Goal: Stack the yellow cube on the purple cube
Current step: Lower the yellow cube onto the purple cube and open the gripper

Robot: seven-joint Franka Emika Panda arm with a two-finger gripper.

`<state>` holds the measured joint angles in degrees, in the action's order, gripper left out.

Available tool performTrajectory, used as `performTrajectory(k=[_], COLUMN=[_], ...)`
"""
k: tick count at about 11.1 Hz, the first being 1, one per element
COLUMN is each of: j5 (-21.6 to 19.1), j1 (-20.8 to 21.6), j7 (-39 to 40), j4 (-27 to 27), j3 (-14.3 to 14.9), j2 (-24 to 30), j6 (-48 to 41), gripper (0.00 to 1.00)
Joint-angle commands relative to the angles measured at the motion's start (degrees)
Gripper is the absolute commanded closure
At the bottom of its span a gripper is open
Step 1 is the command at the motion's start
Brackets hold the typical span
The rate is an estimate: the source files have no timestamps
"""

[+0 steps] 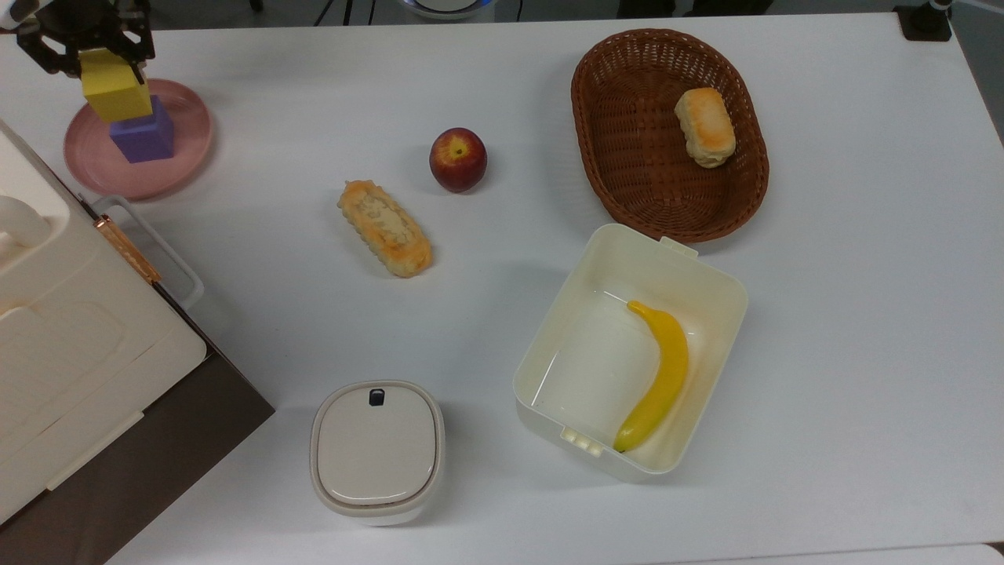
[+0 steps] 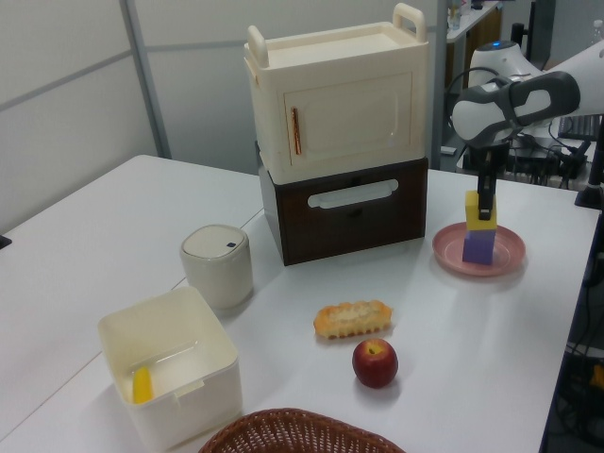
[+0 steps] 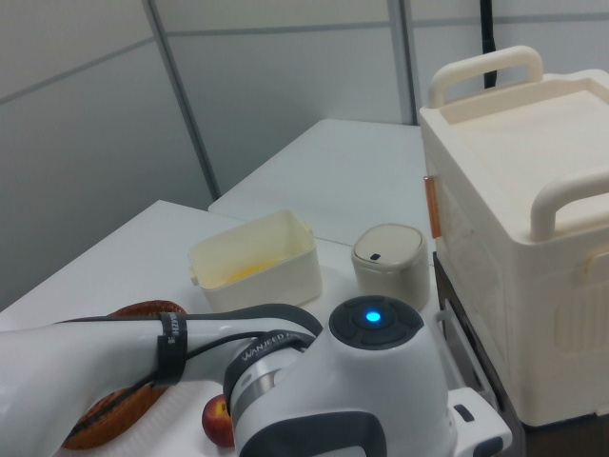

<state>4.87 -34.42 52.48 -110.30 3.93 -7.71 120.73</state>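
The purple cube (image 1: pixel 143 138) (image 2: pixel 478 248) sits on a pink plate (image 1: pixel 176 149) (image 2: pixel 506 258) at the top view's far left. Directly over it is the yellow cube (image 1: pixel 116 94) (image 2: pixel 478 211), its underside at or just above the purple top; whether they touch I cannot tell. My gripper (image 1: pixel 86 56) (image 2: pixel 483 201) is shut on the yellow cube, its black fingers clamping opposite sides. In the right view the arm's white body (image 3: pixel 366 381) fills the foreground and hides both cubes.
A cream cabinet on a dark drawer base (image 1: pixel 70 345) (image 2: pixel 340 142) stands close beside the plate. Further along the table lie a bread stick (image 1: pixel 384 227), an apple (image 1: pixel 457 159), a wicker basket (image 1: pixel 620 157) with a bun, an open tub (image 1: pixel 588 345) holding a banana (image 1: pixel 659 377), and a lidded pot (image 1: pixel 376 451).
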Motion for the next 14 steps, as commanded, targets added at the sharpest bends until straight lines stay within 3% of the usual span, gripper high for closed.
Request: performTrajectory(k=[1,2,3,4,8,10,12,14], j5=[-1.7,-2.05,-2.05,-2.14,-2.32,-2.84,-4.25,-4.25], j1=[-0.83,-0.92,-0.92,-0.92,-0.92,-0.22,1.97,5.48], j7=[1.49,1.57,1.57,1.49,0.52,-1.05,-9.36,-22.78], j4=[-1.76,-1.76,-1.76,-1.76,-0.1,2.71,3.78,4.39], j3=[0.29,0.29,0.29,0.29,0.29,-0.32,-2.42,-4.8], j2=[0.5,0.5,0.5,0.5,1.46,1.99,3.57,4.36], j6=[2.05,2.05,2.05,1.97,0.92,-5.29,-8.66,-9.37], gripper=[0.31,0.22,0.19,0.0,0.0,0.0,0.0,0.0])
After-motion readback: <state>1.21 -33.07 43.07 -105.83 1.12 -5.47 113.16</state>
